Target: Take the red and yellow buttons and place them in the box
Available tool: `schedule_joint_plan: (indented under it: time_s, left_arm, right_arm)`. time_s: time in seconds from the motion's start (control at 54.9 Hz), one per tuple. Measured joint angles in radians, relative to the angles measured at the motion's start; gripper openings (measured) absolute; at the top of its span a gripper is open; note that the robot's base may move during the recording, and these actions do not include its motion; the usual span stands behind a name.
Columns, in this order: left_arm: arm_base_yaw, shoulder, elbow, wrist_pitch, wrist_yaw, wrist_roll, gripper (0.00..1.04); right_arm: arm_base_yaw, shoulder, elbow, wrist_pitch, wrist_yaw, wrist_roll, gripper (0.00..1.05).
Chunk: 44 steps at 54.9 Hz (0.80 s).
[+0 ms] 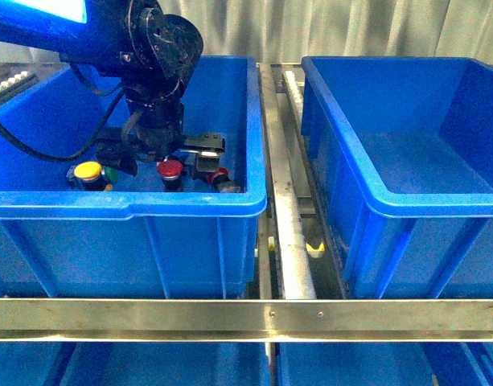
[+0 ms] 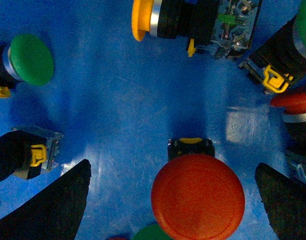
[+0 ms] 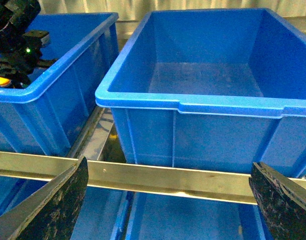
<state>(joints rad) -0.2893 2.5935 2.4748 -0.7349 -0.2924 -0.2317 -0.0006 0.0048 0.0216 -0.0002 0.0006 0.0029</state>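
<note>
In the left wrist view, a red button stands cap up between the dark fingers of my open left gripper, nearer one finger and touching neither. A yellow button lies on its side beyond it, and another red cap shows at the edge. From the front, my left gripper hangs just over that red button inside the left bin, with the yellow button to its left. The box on the right holds nothing. My open right gripper hovers in front of the box.
Green-capped buttons and black-bodied ones lie around on the floor of the left bin. A metal rail crosses in front of both bins, and a metal bar runs between them. More blue bins sit below.
</note>
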Motion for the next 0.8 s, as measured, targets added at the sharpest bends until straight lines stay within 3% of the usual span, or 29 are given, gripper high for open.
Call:
schedule_joint_plan:
  time_s: [0.164, 0.565, 0.801]
  left_arm:
    - [-0.009, 0.06, 0.101, -0.049, -0.008, 0.0, 0.94]
    - [-0.018, 0.092, 0.158, -0.075, -0.05, -0.001, 0.36]
    - [-0.006, -0.033, -0.071, 0.073, -0.01, -0.001, 0.34]
  right_arm:
    - [0.0, 0.0, 0.0, 0.0, 0.0, 0.0, 0.98]
    - [0.0, 0.0, 0.0, 0.0, 0.0, 0.0, 0.98]
    - [0.0, 0.0, 0.0, 0.0, 0.0, 0.0, 0.98]
